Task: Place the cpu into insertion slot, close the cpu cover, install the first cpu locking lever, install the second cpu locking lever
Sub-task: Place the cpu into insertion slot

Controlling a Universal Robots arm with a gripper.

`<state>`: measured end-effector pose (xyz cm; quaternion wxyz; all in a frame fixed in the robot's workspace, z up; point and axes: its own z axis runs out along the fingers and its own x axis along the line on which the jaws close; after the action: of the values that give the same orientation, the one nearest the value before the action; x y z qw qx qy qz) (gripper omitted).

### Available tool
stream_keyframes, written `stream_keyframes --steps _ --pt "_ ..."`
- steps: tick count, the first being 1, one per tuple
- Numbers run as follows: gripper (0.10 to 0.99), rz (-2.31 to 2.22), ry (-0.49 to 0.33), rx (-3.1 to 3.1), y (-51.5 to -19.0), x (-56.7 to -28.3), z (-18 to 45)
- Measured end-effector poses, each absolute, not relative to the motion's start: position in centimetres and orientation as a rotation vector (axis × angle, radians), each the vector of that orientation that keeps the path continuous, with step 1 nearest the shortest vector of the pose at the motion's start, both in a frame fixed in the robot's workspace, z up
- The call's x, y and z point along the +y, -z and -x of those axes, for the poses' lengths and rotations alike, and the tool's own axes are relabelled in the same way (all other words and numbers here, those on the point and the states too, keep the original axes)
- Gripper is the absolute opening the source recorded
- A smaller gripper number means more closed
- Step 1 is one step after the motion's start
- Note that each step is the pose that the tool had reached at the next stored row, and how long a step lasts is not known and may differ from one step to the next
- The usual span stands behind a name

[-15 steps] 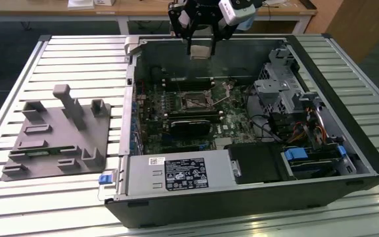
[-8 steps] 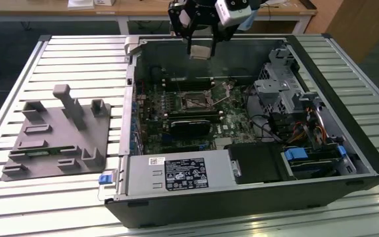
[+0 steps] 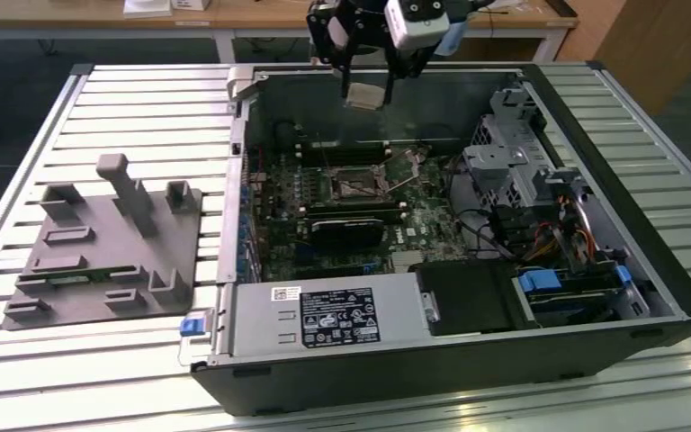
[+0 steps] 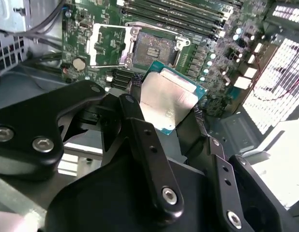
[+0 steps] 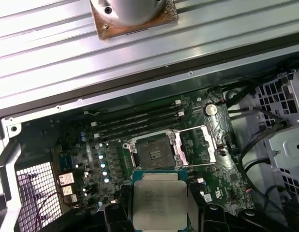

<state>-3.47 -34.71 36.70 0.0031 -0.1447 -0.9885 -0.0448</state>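
Well off to the exterior view's left of the end effector [image 3: 370,90], on the slatted bench [image 3: 141,99]: grey holding fixture [image 3: 105,243], one, with upright posts and shallow pockets. Untouched.

Between the end effector's fingers [image 4: 140,130]: the cpu [image 3: 366,97], one. It is clamped by two opposite edges, with the silver top facing both wrist cameras. The edge hold leaves the underside free, presumably so the chip can seat flat. It is carried high above the open computer case [image 3: 651,279], touching nothing else.

Below the end effector, well apart from it: green motherboard [image 5: 91,145], on the case floor. On it is the insertion slot [image 5: 154,151], one, square and dark-framed, with nothing seated in it. In the first wrist view the cpu appears just short of the slot, edges roughly parallel to it. Judged to be in carriage; placement not yet done.

Just beside the slot: the cpu cover [image 5: 200,145], one, a silver frame with a window. It is swung open and lies back off the socket, which leaves the opening clear for the chip.

Below the end effector, toward the exterior view's right: metal drive cage [image 3: 502,162] and cable bundle [image 3: 561,234]. Untouched.
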Motion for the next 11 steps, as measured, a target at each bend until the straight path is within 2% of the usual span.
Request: stream_keyframes --steps 11 --pt "0.541 0.681 0.139 -3.064 -36.57 -34.71 3.48"
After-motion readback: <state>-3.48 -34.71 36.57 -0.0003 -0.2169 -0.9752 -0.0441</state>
